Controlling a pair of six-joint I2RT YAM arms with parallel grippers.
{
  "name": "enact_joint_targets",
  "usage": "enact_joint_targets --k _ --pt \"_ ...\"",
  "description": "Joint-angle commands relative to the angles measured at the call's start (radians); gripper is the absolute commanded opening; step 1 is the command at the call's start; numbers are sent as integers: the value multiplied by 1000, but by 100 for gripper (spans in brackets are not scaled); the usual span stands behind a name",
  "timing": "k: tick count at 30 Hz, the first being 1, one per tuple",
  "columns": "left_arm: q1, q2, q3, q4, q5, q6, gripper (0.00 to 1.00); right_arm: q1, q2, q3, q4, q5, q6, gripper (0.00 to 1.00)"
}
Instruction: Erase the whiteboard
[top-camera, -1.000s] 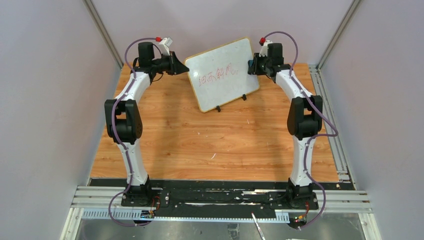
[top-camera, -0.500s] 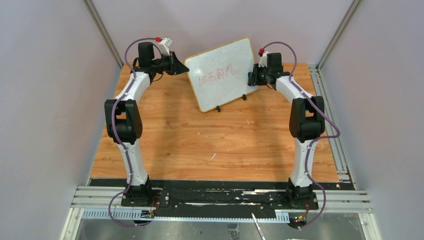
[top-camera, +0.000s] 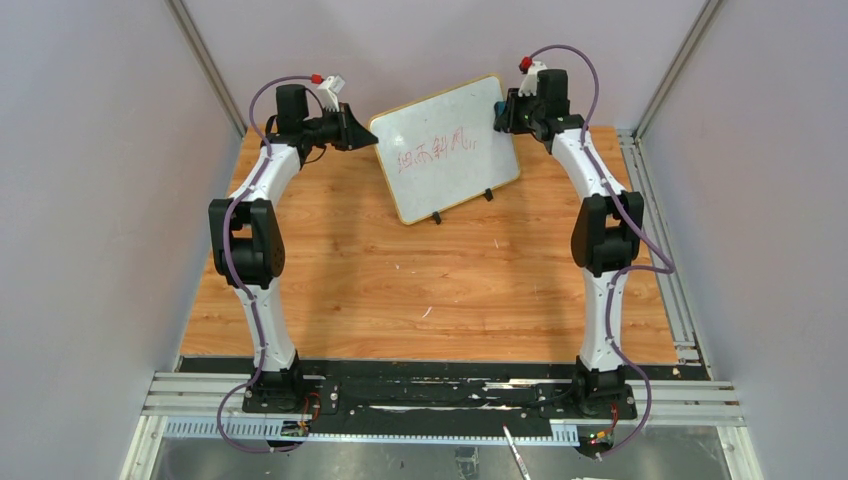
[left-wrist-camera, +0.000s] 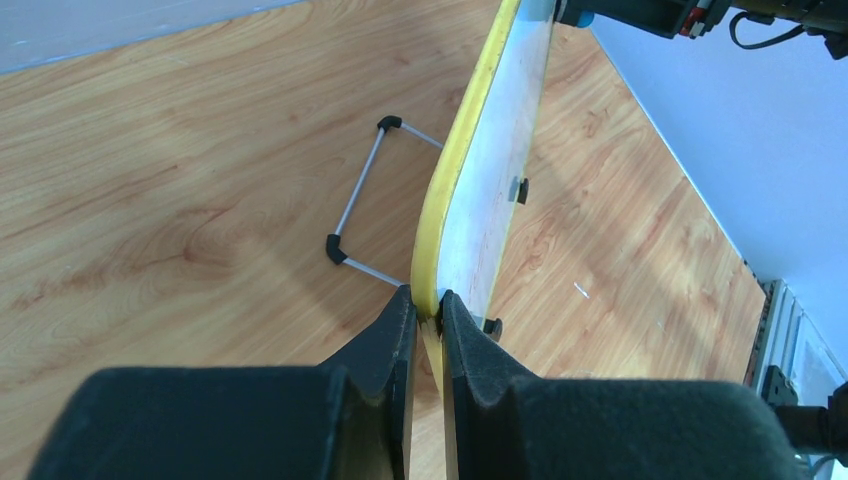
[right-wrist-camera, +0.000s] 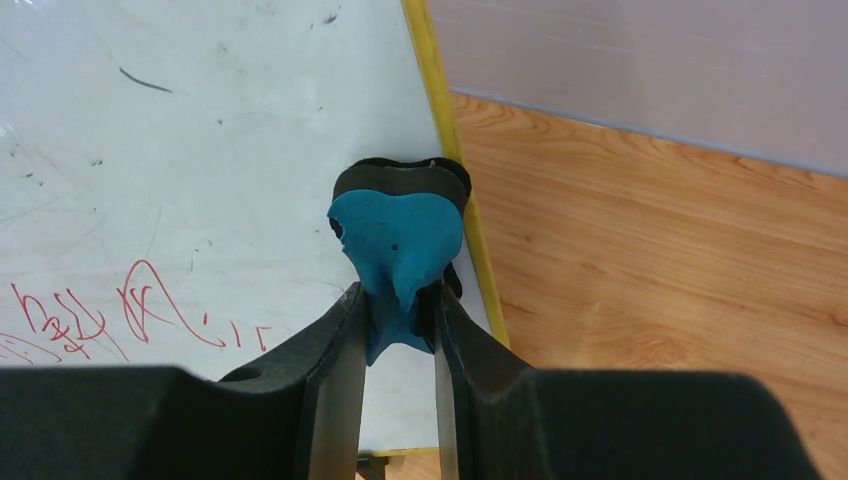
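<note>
The whiteboard (top-camera: 445, 150) stands tilted at the back of the table, its yellow-wood frame round a white face with red handwriting (top-camera: 432, 147) across the middle. My left gripper (top-camera: 358, 135) is shut on the board's left edge; in the left wrist view the frame edge (left-wrist-camera: 440, 225) sits pinched between the pads (left-wrist-camera: 390, 330). My right gripper (top-camera: 503, 112) is shut on a blue eraser (right-wrist-camera: 398, 245) with a black pad, held against the board's upper right corner (right-wrist-camera: 250, 150), above and right of the red marks (right-wrist-camera: 90, 315).
The board's wire stand (left-wrist-camera: 365, 200) rests on the wooden table (top-camera: 420, 290) behind it, and two small black feet (top-camera: 437, 218) sit at its lower edge. Grey walls close in on both sides, and a metal rail (top-camera: 660, 220) runs along the table's right edge.
My right gripper with the eraser dipped toward the board's lower right, then rose to the upper right corner. The left arm and the board stayed put.
</note>
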Motion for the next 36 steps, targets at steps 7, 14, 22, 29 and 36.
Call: enact_joint_targets --k 7,14,22,29,36 --pt "-5 -17 -2 -65 -14 61 0 16 79 75 -41 -24 29 1" --pt "-5 -24 -9 -73 -15 74 0 13 54 33 -46 -6 -13 1" --pt "-5 -24 -10 -68 -17 68 0 -3 24 -10 -62 11 -41 1" --pt "-6 -23 -10 -70 -18 68 0 -12 -13 -92 -61 21 -72 1" --pt "-7 -23 -10 -68 -21 66 0 -9 -42 -127 -29 3 -55 1"
